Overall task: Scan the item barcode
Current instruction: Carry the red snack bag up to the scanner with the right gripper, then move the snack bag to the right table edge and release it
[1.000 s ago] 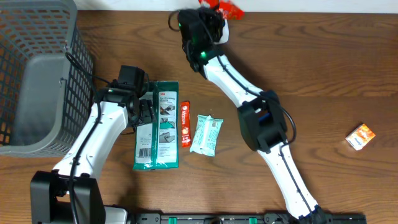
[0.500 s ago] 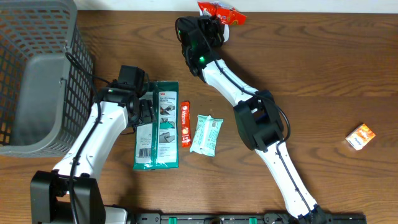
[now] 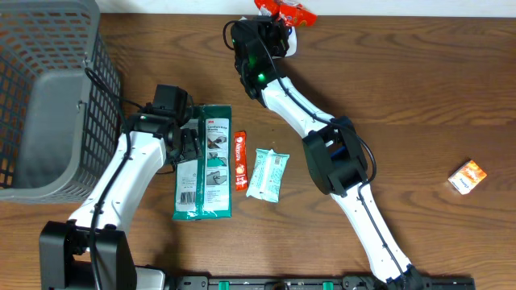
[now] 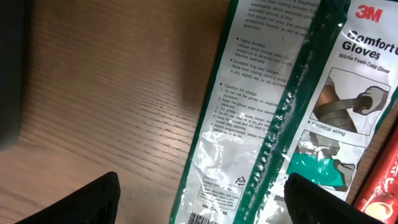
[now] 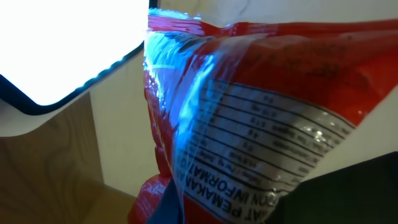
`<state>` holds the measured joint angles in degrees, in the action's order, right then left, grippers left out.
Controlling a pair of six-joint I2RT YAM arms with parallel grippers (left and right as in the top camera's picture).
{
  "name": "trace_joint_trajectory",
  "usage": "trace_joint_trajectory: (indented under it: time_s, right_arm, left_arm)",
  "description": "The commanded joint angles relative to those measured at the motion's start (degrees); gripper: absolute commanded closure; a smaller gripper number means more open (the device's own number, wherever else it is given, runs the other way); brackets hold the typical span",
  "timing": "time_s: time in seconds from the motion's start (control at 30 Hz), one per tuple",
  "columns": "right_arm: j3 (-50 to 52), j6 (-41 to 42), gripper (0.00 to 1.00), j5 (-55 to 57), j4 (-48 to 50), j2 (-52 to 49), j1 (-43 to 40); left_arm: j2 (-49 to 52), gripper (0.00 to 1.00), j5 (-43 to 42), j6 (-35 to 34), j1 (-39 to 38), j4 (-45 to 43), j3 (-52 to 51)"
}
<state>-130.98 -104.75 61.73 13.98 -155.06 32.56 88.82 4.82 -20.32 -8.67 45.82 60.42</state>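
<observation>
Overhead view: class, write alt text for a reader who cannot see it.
The right tool holds a red snack packet at the far edge of the table. The left tool hangs open over a green glove pack, beside a grey basket.

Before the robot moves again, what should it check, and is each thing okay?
1. The right hand is shut on the red packet: ok.
2. The barcode shows on that packet: cannot tell; the right wrist view shows only small print.
3. The left hand is open and holds nothing: ok.
4. The glove pack lies flat on the table beneath the left hand: ok.
5. The orange box sits well away from both arms: ok.
</observation>
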Motion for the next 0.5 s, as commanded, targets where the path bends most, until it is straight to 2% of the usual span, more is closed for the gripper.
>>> trace_joint_trajectory:
  time_s: [0.0,0.17,0.23,0.37,0.47]
  right_arm:
    - [-0.92,7.21,0.99,-0.04,-2.36,7.74,0.59]
    - [-0.92,20.50,0.99,0.02,-18.64,14.53,0.68]
    - [-0.92,29.81,0.99,-1.86,-31.65,18.62,0.72]
    - [-0.92,46.88,0.99,-11.56,-54.03,24.92,0.70]
    - [-0.92,58.29,0.99,-21.77,-66.51,28.59,0.33]
  left_arm:
    - [-0.42,0.15,0.33,0.28,0.35,0.00,0.87]
    - [-0.42,0.15,0.33,0.28,0.35,0.00,0.90]
    - [-0.42,0.15,0.33,0.28,0.35,0.00,0.90]
    - [-0.42,0.15,0.33,0.28,0.35,0.00,0.90]
    - [-0.42,0.15,0.33,0.28,0.35,0.00,0.90]
